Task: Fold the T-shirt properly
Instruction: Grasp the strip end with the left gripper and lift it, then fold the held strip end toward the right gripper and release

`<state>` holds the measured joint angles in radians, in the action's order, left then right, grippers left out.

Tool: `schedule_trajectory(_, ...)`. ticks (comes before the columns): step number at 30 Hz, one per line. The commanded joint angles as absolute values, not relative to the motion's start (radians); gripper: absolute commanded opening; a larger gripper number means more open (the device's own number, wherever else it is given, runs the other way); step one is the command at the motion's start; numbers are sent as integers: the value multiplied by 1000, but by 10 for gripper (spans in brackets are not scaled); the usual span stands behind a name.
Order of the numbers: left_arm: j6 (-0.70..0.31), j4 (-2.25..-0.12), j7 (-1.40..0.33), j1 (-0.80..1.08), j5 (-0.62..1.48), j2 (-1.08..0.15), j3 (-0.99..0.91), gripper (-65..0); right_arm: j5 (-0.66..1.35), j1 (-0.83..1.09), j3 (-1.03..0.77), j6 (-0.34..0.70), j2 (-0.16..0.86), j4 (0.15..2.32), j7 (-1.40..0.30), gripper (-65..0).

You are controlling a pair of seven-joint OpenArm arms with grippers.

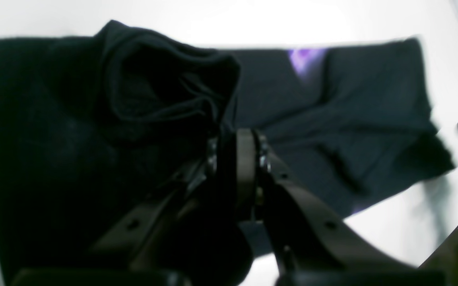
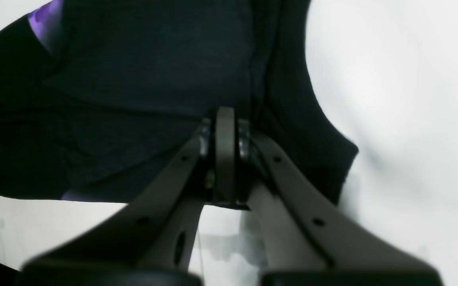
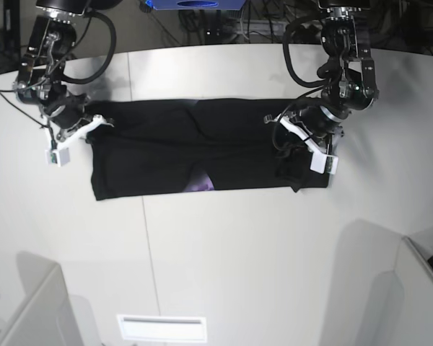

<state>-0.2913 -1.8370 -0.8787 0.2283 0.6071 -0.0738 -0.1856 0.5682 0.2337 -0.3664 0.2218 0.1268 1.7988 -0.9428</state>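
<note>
Because the T-shirt point(image 3: 202, 151) lies as a long band across the frame's middle, we pinch both ends: our left gripper point(image 1: 235, 153) is clamped on a bunched fold at right, our right gripper point(image 2: 225, 131) on the left edge, likely to lift and fold it evenly

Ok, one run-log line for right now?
T-shirt: long band on table | left tool: shut on T-shirt | right tool: shut on T-shirt

White tabletop point(image 3: 224, 245) (seamed panels), dark cables point(image 3: 274, 18) behind, blue box point(image 3: 195, 3)
</note>
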Motion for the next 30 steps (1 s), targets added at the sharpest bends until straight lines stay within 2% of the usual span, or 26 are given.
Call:
schedule_trajectory(1, -300, -1853, -863, 216, 622, -67, -186, -650, 579, 226, -372, 228, 137, 1819, -923, -650)
schedule_trajectory(12, -298, -1833, -863, 182, 618, -38, -94, -650, 579, 226, -372, 228, 137, 1819, -923, -650)
schedule_trajectory(30, -298, -1781, -863, 153, 621, 5, -88, -650, 579, 226, -372, 228, 139, 1819, -923, -650)
